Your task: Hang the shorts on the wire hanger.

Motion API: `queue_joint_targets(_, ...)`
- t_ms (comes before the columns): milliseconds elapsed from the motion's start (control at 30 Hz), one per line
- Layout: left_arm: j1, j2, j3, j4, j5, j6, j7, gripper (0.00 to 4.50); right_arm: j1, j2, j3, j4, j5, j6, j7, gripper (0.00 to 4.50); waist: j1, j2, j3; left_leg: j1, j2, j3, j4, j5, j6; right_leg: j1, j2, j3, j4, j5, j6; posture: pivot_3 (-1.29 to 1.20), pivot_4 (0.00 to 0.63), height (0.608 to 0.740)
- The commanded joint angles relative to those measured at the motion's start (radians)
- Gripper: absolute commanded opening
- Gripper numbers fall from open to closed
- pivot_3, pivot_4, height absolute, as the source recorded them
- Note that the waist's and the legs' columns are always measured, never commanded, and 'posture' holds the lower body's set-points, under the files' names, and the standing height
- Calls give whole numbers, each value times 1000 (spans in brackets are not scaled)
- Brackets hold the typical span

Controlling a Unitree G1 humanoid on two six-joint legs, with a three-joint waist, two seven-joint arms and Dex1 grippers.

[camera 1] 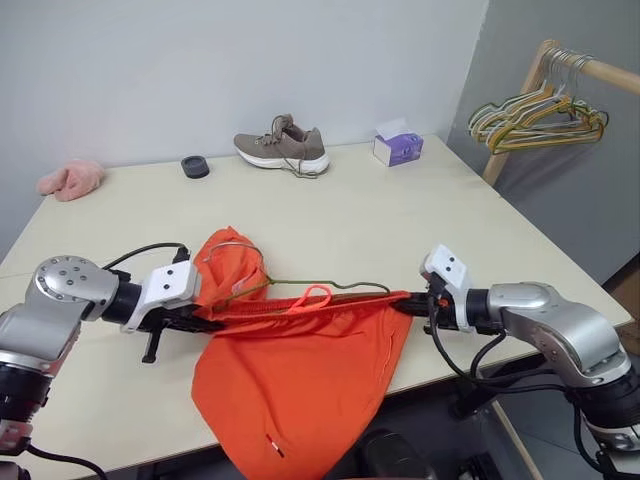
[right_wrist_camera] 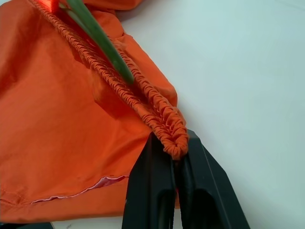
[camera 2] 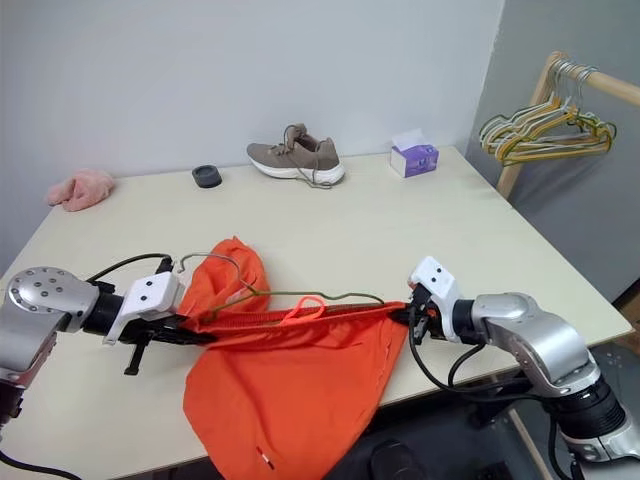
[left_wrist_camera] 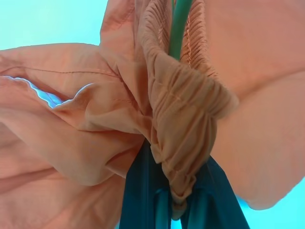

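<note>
The orange shorts (camera 1: 300,385) hang stretched by the waistband between my two grippers, above the table's front edge, with one leg draped over that edge and the other bunched behind the waistband. My left gripper (camera 1: 208,318) is shut on the left end of the gathered waistband (left_wrist_camera: 183,124); my right gripper (camera 1: 418,303) is shut on the right end (right_wrist_camera: 174,138). The thin olive-green wire hanger (camera 1: 335,286) runs along the waistband, one arm tucked inside the elastic (right_wrist_camera: 102,40). Its hook (camera 1: 232,247) curls over a bunched fold of the shorts near my left gripper. An orange drawstring loop (camera 1: 312,297) sticks up mid-waistband.
On the cream table (camera 1: 400,215) at the back lie a brown sneaker (camera 1: 283,146), a small black disc (camera 1: 195,166), a purple tissue box (camera 1: 398,146) and a pink fuzzy cloth (camera 1: 70,180). A wooden rail with several bunched hangers (camera 1: 535,112) stands beyond the table's right edge.
</note>
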Motion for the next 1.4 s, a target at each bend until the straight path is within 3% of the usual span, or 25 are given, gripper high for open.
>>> queue_joint_targets(33, 16, 77, 22, 50, 67, -2, -1, 0, -16, -37, -54, 35, -52, -5, -32, 23, 0, 0, 0, 0, 0, 0, 0, 0, 0, 0, 0, 0, 0, 0, 0, -312, 0, 740)
queue_joint_targets(333, 7, 95, -10, 110, 145, -68, 44, 0, -32, -95, -22, -56, -61, -28, -2, 23, 1, 0, 0, 0, 0, 0, 0, 0, 0, 0, 0, 0, 0, 0, 0, -316, 0, 740)
queue_joint_targets(600, -40, 70, -59, 94, 224, -112, 100, 0, -100, -149, 111, -98, -196, -135, 19, 23, 0, 0, 0, 0, 0, 0, 0, 0, 0, 0, 0, 0, 0, 0, 0, -319, 0, 740)
queue_joint_targets(1000, -112, -48, -117, -38, 261, -47, 139, 0, -247, -42, 240, -172, -236, -118, 74, 23, -2, 0, 0, 0, 0, 0, 0, 0, 0, 0, 0, -1, 0, 0, 0, -327, 0, 740)
queue_joint_targets(1133, -111, -59, -118, -44, 268, -43, 142, 0, -236, -41, 238, -186, -246, -124, 86, 1114, -2, 0, 0, -1, 0, 0, 1, 0, 0, 0, -1, -1, 0, 0, 0, -327, 0, 740)
queue_joint_targets(1400, -98, -82, -105, -59, 258, -28, 146, 0, -206, -97, 180, -208, -253, -104, 102, 3957, -2, 0, 0, 0, 0, -1, 1, 0, 0, 0, -1, -1, 1, 0, 0, -327, 0, 740)
